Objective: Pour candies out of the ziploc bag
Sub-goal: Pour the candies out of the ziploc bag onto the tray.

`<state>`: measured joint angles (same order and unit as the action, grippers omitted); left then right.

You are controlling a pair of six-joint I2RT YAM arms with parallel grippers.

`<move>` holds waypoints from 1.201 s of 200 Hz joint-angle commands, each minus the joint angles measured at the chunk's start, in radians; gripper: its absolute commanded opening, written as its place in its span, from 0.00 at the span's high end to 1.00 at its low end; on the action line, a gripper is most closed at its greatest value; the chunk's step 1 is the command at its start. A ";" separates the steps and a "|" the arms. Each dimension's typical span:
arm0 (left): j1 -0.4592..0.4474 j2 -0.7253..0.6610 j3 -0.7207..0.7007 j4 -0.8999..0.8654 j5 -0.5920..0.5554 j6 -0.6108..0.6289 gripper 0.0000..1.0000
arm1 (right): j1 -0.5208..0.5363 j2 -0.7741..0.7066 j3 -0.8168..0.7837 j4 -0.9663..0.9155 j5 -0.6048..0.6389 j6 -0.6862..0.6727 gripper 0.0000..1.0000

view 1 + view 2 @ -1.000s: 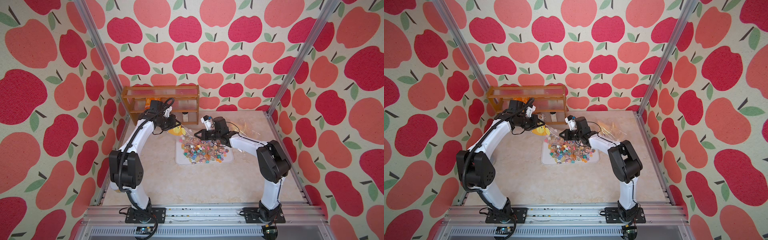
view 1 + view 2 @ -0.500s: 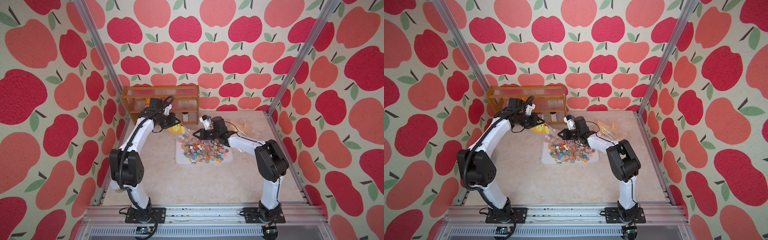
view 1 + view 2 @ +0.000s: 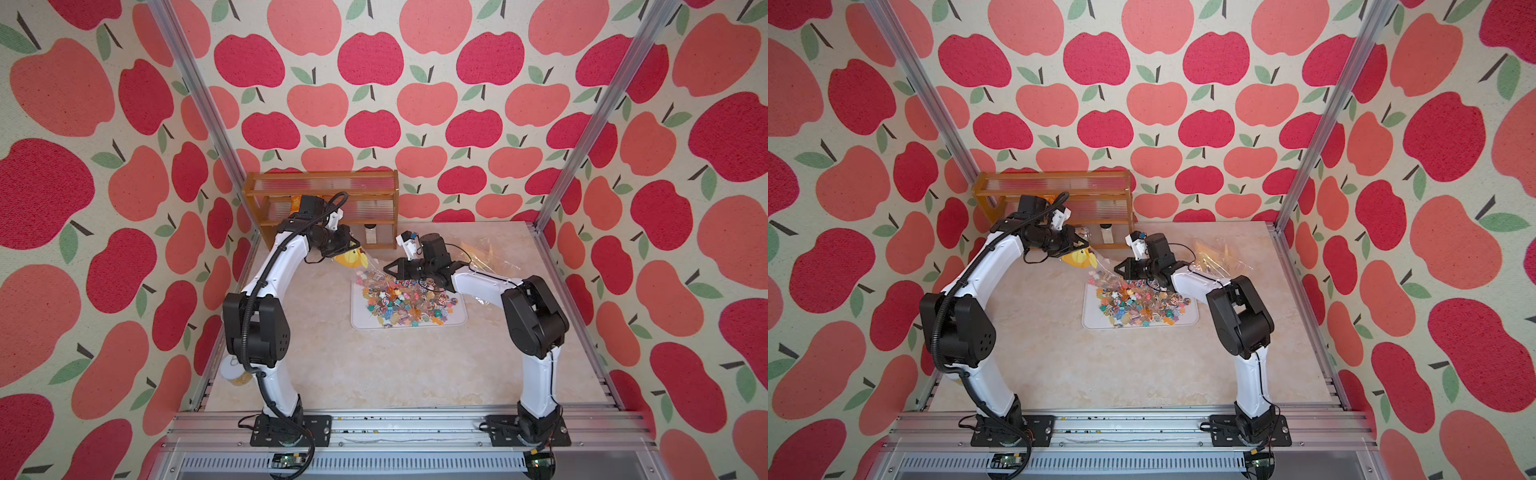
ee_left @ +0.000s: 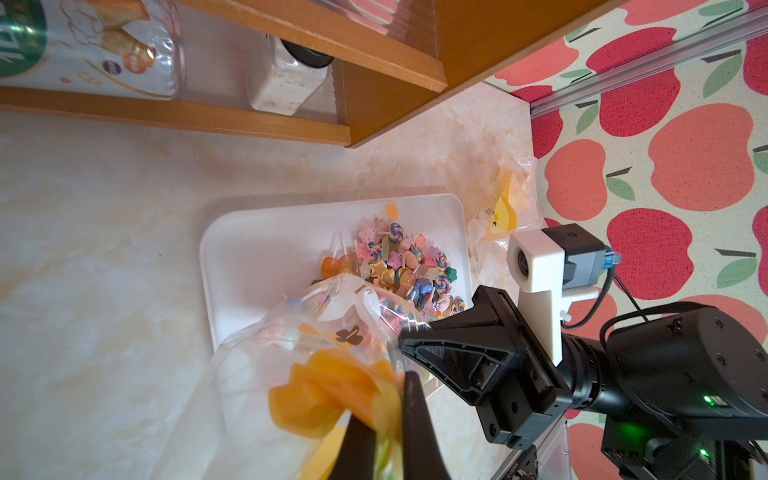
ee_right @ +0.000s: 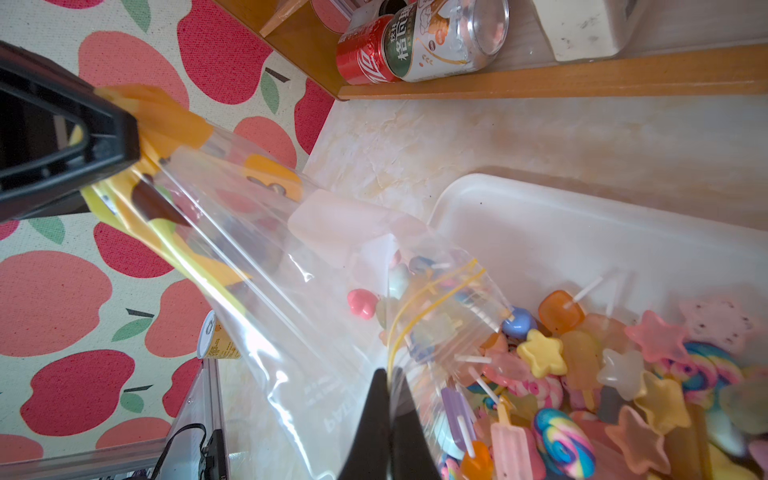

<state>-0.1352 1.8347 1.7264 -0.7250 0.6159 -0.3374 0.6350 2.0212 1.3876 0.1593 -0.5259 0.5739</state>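
The pale marbled bench (image 3: pixel 374 374) is carrying everything, with a wooden shelf (image 3: pixel 320 195) standing along its far edge by the left wall. A white tray (image 3: pixel 359 320) is lying near the middle of the bench, between the two arms.

The clear ziploc bag (image 5: pixel 291 291) is hanging at a slant above the tray's far left corner. Its closed end, printed in yellow and orange, is sitting higher, and its open mouth is dipping into the tray.

The left gripper (image 4: pixel 384 440) is holding the raised end, its fingers pinching the printed plastic between them. The right gripper (image 5: pixel 388 428) is reaching in low over the tray, its fingers pressed together on the rim of the bag beside the yellow zip lines.

A second clear bag (image 3: pixel 486 257) with a yellow print is lying on the bench just beyond the tray, to the right. On the shelf's lower level a white-and-green can (image 5: pixel 449 37) and a red can (image 5: pixel 361 54) are lying on their sides, and a white bottle (image 4: pixel 286 79) is standing near them.

The candies (image 3: pixel 405 301) are lying heaped across the tray as stars, swirled lollipops and ice-lolly shapes on pale sticks. A few are sitting inside the bag close to its mouth.
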 commanded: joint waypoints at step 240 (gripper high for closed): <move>0.076 0.097 0.294 0.055 -0.052 0.044 1.00 | -0.009 0.167 0.072 -0.237 0.014 0.028 1.00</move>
<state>-0.1192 1.9594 1.9144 -0.7982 0.6106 -0.3145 0.6350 2.1147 1.5105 0.1413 -0.5365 0.5850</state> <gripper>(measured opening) 0.064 0.043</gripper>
